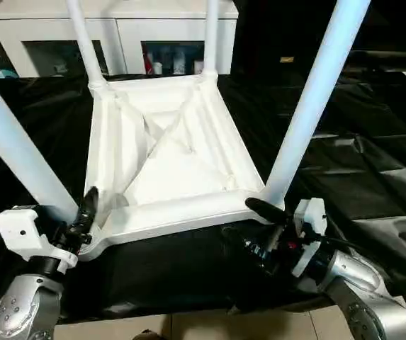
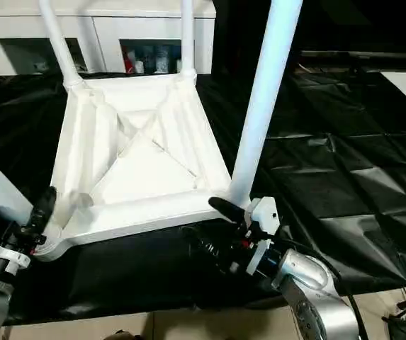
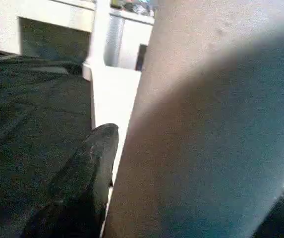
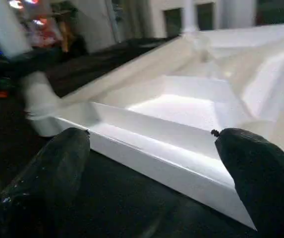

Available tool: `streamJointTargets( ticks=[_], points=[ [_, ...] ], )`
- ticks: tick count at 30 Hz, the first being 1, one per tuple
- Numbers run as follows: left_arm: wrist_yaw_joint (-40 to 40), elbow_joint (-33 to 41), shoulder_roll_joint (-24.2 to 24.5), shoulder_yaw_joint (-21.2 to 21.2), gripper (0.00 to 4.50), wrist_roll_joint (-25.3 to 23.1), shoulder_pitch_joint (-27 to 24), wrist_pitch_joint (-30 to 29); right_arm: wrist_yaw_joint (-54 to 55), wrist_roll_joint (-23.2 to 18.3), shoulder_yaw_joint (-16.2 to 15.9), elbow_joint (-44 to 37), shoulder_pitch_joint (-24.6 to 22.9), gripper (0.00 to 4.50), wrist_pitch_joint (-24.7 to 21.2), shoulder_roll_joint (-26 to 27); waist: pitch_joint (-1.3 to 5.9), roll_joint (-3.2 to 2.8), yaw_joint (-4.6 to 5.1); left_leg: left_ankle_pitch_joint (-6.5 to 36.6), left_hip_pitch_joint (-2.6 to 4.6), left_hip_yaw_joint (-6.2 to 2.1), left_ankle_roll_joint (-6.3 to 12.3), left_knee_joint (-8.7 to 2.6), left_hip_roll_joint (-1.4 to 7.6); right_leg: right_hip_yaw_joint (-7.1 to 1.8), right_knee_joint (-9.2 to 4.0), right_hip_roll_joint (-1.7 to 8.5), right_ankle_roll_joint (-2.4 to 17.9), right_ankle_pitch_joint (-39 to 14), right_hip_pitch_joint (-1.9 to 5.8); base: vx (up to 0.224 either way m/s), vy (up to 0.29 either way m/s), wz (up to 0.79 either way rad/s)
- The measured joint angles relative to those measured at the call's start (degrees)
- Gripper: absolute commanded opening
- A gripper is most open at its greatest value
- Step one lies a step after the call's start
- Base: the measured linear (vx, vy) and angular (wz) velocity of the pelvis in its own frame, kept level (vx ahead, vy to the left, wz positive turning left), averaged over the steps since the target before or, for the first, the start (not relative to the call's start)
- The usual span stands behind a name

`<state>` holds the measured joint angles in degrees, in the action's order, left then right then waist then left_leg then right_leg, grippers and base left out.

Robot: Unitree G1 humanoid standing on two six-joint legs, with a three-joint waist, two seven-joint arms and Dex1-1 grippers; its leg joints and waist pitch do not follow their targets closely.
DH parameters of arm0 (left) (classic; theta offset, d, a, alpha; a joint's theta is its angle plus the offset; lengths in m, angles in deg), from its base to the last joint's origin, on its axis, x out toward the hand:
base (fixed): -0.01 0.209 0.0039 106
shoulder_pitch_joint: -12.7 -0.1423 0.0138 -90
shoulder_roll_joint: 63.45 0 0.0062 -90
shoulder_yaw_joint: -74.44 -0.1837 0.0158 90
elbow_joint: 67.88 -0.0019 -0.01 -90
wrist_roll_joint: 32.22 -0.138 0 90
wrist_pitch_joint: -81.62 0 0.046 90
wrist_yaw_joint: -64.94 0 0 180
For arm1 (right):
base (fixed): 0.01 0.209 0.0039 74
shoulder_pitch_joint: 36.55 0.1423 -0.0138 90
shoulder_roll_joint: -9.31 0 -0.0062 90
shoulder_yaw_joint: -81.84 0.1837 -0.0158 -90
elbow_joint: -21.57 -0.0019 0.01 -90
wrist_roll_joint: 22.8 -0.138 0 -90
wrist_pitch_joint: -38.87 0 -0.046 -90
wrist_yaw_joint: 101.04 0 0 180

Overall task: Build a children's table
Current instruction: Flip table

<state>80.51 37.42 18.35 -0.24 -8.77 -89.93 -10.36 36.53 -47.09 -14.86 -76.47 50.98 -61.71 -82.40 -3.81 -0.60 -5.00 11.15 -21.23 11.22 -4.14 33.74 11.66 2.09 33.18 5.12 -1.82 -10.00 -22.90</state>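
Note:
The white children's table top (image 1: 167, 163) lies upside down on a black sheet, its ribbed X-braced underside facing up. A tapered white leg stands in each corner socket: near left (image 1: 11, 149), near right (image 1: 316, 92), far left (image 1: 82, 42) and far right (image 1: 211, 35). My left gripper (image 1: 71, 212) straddles the base of the near-left leg (image 3: 206, 124), open, with one black finger (image 3: 89, 168) close beside the tube. My right gripper (image 1: 254, 230) hangs open just in front of the near-right corner. The top's front rim (image 4: 156, 144) lies between its spread fingers (image 4: 47, 178), untouched.
The black sheet (image 1: 358, 163) covers the whole work surface, wrinkled on the right. A white cabinet with glass doors (image 1: 117, 28) stands behind the table. A strip of pale floor (image 1: 210, 326) runs along the sheet's near edge.

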Motion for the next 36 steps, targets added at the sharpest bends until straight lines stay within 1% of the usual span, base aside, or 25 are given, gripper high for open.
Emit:
streamJointTargets(
  ticks=[2, 5, 8, 13, 17, 19, 22, 24, 26, 28, 30, 33, 35, 36],
  points=[
    [-0.19, 0.01, -0.3, -0.02, 2.58, -0.4, -0.43, 0.68, 0.66, 0.49, 0.22, 0.4, -0.1, 4.5, 0.17, 0.0, 0.02, -0.03, 0.01, 0.0, 0.02, 0.0, 0.0, 0.0, 0.01, 0.01, 0.02, 0.0, 0.01, 0.01, 0.0, 0.0, 0.0, 0.0],
    [-0.06, 0.06, -1.26, -0.99, 2.31, -0.73, -0.65, 0.91, 1.55, 2.11, 0.33, 1.45, -0.15, 4.5, 1.1, -0.01, 0.18, -0.17, -0.05, 0.0, 0.03, 0.01, 0.0, 0.01, 0.01, 0.01, 0.01, 0.0, 0.0, 0.01, 0.03, 0.0, 0.0, 0.0],
    [-0.17, 0.05, -1.67, -2.73, 2.29, -2.7, -0.32, 1.19, 3.76, 3.56, 0.36, 2.53, -0.15, 4.5, 1.59, 0.61, 0.23, -0.19, -0.27, -0.01, 0.02, 0.01, 0.01, 0.02, 0.0, 0.02, 0.03, 0.02, 0.0, 0.0, 0.05, 0.0, 0.0, 0.0],
    [-0.36, -0.82, -4.05, -4.51, 2.21, -3.87, 1.32, 1.93, 2.73, 3.34, 0.15, 2.41, -0.26, 4.5, 1.2, 0.88, 0.31, 0.27, -0.32, -0.02, -0.04, 0.07, 0.02, 0.09, 0.0, -0.01, 0.05, 0.07, -0.25, -0.12, 0.05, 0.0, 0.0, 0.0],
    [-0.2, -1.82, -6.2, -4.33, 2.21, -3.88, 2.73, 2.41, 2.16, 3.1, 0.05, 2.44, -0.48, 4.5, 1.12, 0.69, 0.3, 0.35, -0.28, -0.02, -0.12, 0.1, 0.03, 0.13, -0.01, -0.01, 0.07, 0.1, -0.26, -0.1, -0.01, 0.0, 0.0, 0.0],
    [-0.38, -3.18, -7.96, -3.63, 2.21, -2.61, 4.63, 2.38, 2.76, 2.38, 0.09, 2.45, -0.28, 4.5, 0.6, 1.21, 0.29, 0.36, -0.3, -0.03, -0.16, 0.1, 0.04, 0.14, 0.0, 0.0, 0.17, 0.11, -0.24, -0.09, -0.08, 0.0, 0.0, 0.0],
    [-0.99, -4.17, -11.13, -2.96, 2.21, 1.79, 6.66, 2.37, 3.8, 1.82, 0.45, 2.45, -0.1, 4.5, -0.64, 2.0, 0.25, 0.47, -0.09, -0.03, -0.19, 0.1, 0.04, 0.21, 0.0, -0.02, 0.29, 0.1, -0.15, -0.04, -0.16, 0.0, 0.0, 0.0],
    [-1.06, -4.34, -11.64, -2.8, 2.21, 4.52, 6.9, 2.36, 4.95, 1.55, 0.94, 2.46, -0.04, 4.5, -1.52, 2.73, 0.26, 0.61, 0.04, -0.03, -0.22, 0.1, 0.04, 0.21, 0.03, 0.0, 0.29, 0.07, -0.07, 0.0, -0.2, 0.0, 0.0, 0.0],
    [-1.23, -4.34, -11.66, -2.75, 2.2, 5.63, 7.07, 2.36, 5.3, 1.46, 1.46, 2.52, 0.04, 4.5, -2.08, 3.06, 0.26, 0.63, 0.15, -0.03, -0.25, 0.1, 0.04, 0.21, 0.04, 0.0, 0.28, 0.06, -0.07, -0.02, -0.23, 0.0, 0.0, 0.0],
    [-1.38, -4.36, -11.71, -2.35, 2.17, 5.67, 7.38, 2.35, 6.28, 1.09, 2.02, 3.41, 1.07, 4.5, -2.76, 4.13, 0.26, 0.65, 0.3, -0.02, -0.28, 0.1, 0.04, 0.21, 0.04, 0.0, 0.26, 0.06, -0.06, -0.02, -0.25, 0.0, 0.0, 0.0],
    [-1.35, -4.38, -11.73, -2.16, 2.16, 4.98, 7.52, 2.34, 6.75, -0.16, 2.04, 4.15, 2.31, 4.5, -3.03, 5.26, 0.24, 0.59, 0.48, -0.02, -0.31, 0.11, 0.04, 0.21, 0.04, 0.0, 0.27, 0.06, -0.06, -0.02, -0.29, 0.0, 0.0, 0.0],
    [-1.18, -4.42, -11.74, -1.95, 2.16, 4.31, 7.7, 2.34, 7.28, -1.95, 2.21, 4.8, 4.54, 4.5, -4.04, 7.35, 0.23, 0.57, 0.37, -0.03, -0.32, 0.11, 0.04, 0.21, 0.05, 0.01, 0.27, 0.06, -0.05, -0.02, -0.29, 0.0, 0.0, 0.0],
    [-1.12, -4.63, -11.74, -1.98, 2.16, 4.31, 7.78, 2.35, 8.45, -2.93, 3.08, 5.83, 6.34, 4.5, -4.86, 9.11, 0.23, 0.57, 0.36, -0.03, -0.31, 0.11, 0.04, 0.23, 0.05, 0.0, 0.28, 0.07, -0.04, -0.02, -0.28, 0.0, 0.0, 0.0],
    [-1.04, -4.83, -11.74, -2.08, 2.16, 4.32, 7.88, 2.35, 9.68, -3.68, 4.28, 7.1, 7.83, 4.5, -5.57, 10.63, 0.23, 0.57, 0.34, -0.03, -0.32, 0.11, 0.04, 0.25, 0.05, 0.0, 0.28, 0.07, -0.03, -0.01, -0.28, 0.0, 0.0, 0.0]
  ],
)
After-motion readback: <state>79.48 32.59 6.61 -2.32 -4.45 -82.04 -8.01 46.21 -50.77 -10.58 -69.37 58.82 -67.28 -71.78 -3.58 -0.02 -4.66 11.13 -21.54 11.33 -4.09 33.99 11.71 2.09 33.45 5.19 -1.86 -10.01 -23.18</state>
